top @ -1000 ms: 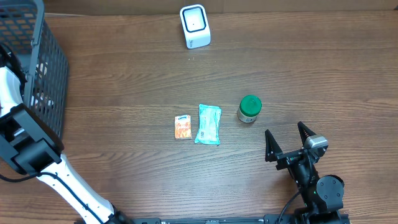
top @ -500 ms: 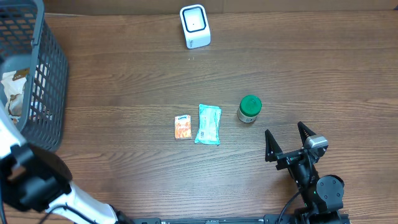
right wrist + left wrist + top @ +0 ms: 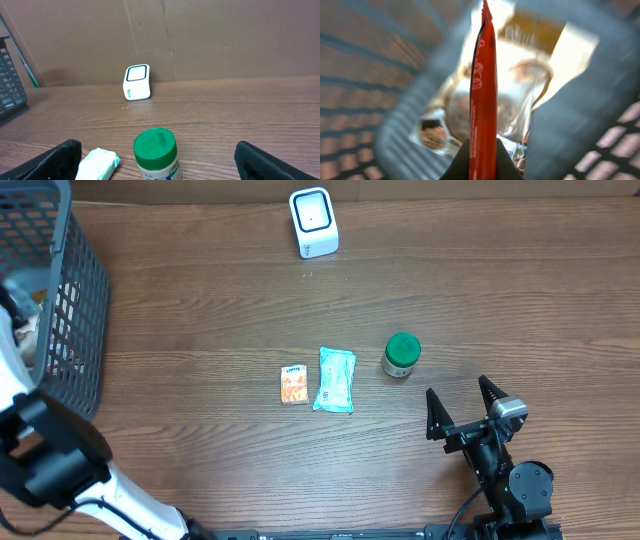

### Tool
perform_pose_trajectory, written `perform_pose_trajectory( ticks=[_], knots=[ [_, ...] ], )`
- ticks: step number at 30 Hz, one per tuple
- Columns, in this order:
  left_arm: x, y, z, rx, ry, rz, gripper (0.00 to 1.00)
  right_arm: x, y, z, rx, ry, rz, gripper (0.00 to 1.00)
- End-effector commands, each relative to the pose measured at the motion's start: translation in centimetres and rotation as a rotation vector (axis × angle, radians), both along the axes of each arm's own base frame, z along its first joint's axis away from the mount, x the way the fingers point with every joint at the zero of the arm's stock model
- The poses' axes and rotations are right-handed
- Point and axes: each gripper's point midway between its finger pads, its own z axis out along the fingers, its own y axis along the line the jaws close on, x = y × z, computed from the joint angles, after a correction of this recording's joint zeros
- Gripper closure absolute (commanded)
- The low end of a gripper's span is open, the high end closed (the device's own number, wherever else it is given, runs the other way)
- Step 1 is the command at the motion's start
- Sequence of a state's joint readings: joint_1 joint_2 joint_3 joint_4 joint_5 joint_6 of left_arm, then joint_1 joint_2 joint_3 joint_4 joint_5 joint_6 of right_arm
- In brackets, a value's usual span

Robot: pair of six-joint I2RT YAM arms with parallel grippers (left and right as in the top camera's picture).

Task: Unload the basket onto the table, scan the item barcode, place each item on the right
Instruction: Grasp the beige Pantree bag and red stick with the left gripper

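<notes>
Basket (image 3: 70,300) of grey mesh is standing at the far left corner of the table (image 3: 500,290), and your left arm (image 3: 55,465) is reaching up beside it. In the left wrist view your left gripper (image 3: 483,162) is closing tightly on a thin red packet (image 3: 483,100). The packet is pointing away from the camera, edge-on, and its near end is being pinched between the two dark fingers (image 3: 456,167). Behind it the inside of the basket is showing, with pale wrapped things lying at the bottom. This view is blurring strongly, so I cannot tell what they are, and I cannot tell where the barcode of the red packet is facing.

The white scanner (image 3: 313,222) is sitting upright at the far edge of the table, well apart from the basket. Near the middle of the table a small orange packet (image 3: 293,384) and a teal packet (image 3: 335,380) are lying flat, just beside each other. A jar with green lid (image 3: 401,355) is standing upright to the right of them, a little apart.

Your right gripper (image 3: 465,412) is waiting near the front edge, with its jaws standing wide and holding nothing. In the right wrist view its fingers (image 3: 55,160) are framing the jar, and the scanner is standing further behind, near the cardboard wall (image 3: 200,40).
</notes>
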State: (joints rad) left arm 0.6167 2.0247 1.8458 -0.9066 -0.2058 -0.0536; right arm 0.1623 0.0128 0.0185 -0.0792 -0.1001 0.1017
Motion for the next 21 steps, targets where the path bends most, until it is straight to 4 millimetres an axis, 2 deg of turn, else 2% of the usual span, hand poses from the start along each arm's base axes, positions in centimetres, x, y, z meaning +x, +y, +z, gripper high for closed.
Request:
perform_pose_trajectory(
  ticks=[1, 5, 8, 9, 11, 12, 17, 21],
  knots=[
    [-0.1, -0.4, -4.5, -0.067, 0.061, 0.011, 0.96, 0.1, -0.1, -0.3, 0.003, 0.002, -0.006, 0.0],
    [0.0, -0.5, -7.6, -0.098, 0.121, -0.018, 0.96, 0.1, -0.1, -0.3, 0.003, 0.002, -0.006, 0.0],
    [-0.1, -0.5, -8.9, -0.11, 0.147, -0.031, 0.96, 0.1, -0.1, -0.3, 0.003, 0.002, -0.006, 0.0],
    [-0.1, -0.6, -9.1, -0.112, 0.149, -0.031, 0.91, 0.1, -0.1, -0.3, 0.003, 0.002, -0.006, 0.0],
    [-0.1, -0.5, -9.0, -0.11, 0.147, -0.031, 0.57, 0.1, -0.1, -0.3, 0.003, 0.002, -0.006, 0.0],
    [0.0, -0.5, -8.8, -0.108, 0.145, -0.031, 0.48, 0.1, -0.1, -0.3, 0.003, 0.002, -0.006, 0.0],
    [0.1, -0.4, -7.8, -0.107, 0.143, -0.031, 0.28, 0.1, -0.1, -0.3, 0.003, 0.002, -0.006, 0.0],
    [0.7, 0.0, -6.1, -0.091, 0.121, -0.031, 0.19, 0.1, -0.1, -0.3, 0.003, 0.002, -0.006, 0.0]
  ],
)
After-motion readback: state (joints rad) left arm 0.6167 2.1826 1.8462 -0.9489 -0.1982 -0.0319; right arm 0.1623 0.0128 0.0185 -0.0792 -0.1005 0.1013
